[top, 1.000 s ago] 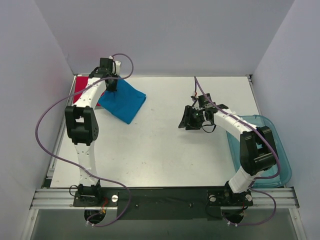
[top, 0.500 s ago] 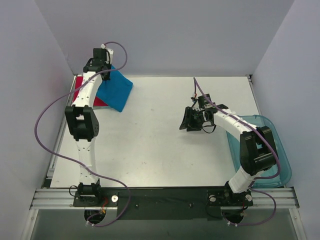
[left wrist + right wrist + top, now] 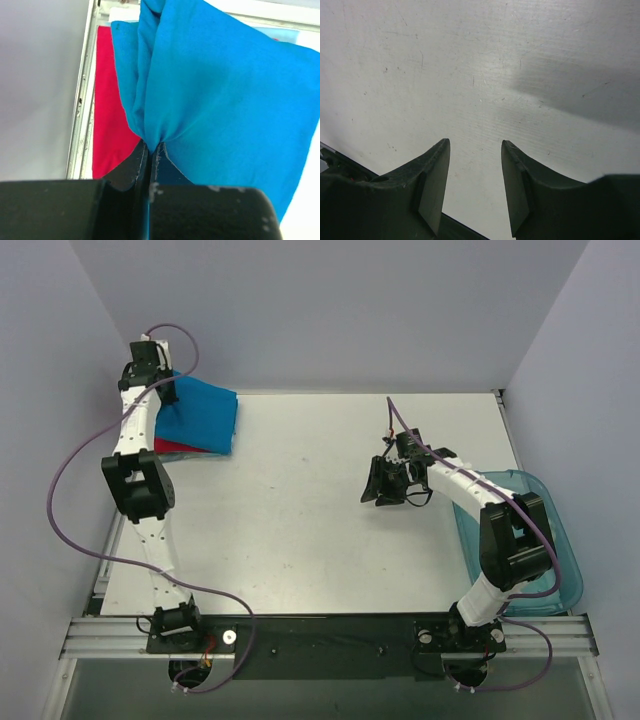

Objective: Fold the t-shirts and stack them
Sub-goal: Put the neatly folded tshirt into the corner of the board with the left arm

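Observation:
A folded bright blue t-shirt (image 3: 203,417) hangs from my left gripper (image 3: 160,392) at the table's far left corner. It lies partly over a folded red t-shirt (image 3: 172,446) flat on the table. In the left wrist view the jaws are shut on a pinched edge of the blue t-shirt (image 3: 220,85), with the red t-shirt (image 3: 107,120) beneath at the left. My right gripper (image 3: 372,483) is open and empty over bare table in the middle right; its fingers (image 3: 432,185) hold nothing. The teal shirt's edge shows beneath the red t-shirt; the yellowish shirt is out of view.
A translucent blue plastic bin (image 3: 555,540) sits at the table's right edge beside my right arm. Grey walls close in the back and both sides. A metal rail (image 3: 82,100) runs along the table's left edge next to the red shirt.
My left gripper has carried the blue t-shirt left and back, from beside the red t-shirt to over it. My right gripper has barely moved.

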`<action>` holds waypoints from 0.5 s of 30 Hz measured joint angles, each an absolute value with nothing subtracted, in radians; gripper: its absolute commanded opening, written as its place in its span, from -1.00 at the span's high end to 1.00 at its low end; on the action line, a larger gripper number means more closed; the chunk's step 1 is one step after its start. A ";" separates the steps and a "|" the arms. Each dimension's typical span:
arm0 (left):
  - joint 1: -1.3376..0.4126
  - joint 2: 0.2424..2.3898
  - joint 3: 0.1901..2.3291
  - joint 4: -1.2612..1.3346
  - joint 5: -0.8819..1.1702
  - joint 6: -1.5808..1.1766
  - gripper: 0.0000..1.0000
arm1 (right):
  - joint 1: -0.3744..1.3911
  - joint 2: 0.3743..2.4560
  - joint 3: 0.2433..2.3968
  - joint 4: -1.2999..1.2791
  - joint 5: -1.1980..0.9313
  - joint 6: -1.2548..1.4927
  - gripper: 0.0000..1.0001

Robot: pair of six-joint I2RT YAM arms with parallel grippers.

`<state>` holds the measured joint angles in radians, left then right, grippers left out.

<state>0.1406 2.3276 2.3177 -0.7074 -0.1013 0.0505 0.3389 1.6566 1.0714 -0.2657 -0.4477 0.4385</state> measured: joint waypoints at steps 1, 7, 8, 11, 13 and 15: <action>0.154 2.339 2.322 -0.707 -0.095 0.044 1.00 | 0.339 1.657 1.074 -0.272 -0.447 0.438 0.18; 0.195 2.412 2.325 -0.699 -0.067 0.027 1.00 | 0.340 1.657 1.104 -0.302 -0.433 0.432 0.17; 0.197 2.420 2.325 -0.698 -0.066 0.025 1.00 | 0.341 1.657 1.107 -0.305 -0.431 0.432 0.17; 0.202 2.438 2.325 -0.691 -0.067 0.016 1.00 | 0.343 1.657 1.114 -0.319 -0.423 0.432 0.17; 0.205 2.445 2.326 -0.688 -0.067 0.006 1.00 | 0.347 1.657 1.118 -0.326 -0.418 0.429 0.17; 0.210 2.453 2.331 -0.685 -0.067 0.000 1.00 | 0.351 1.657 1.124 -0.335 -0.414 0.426 0.17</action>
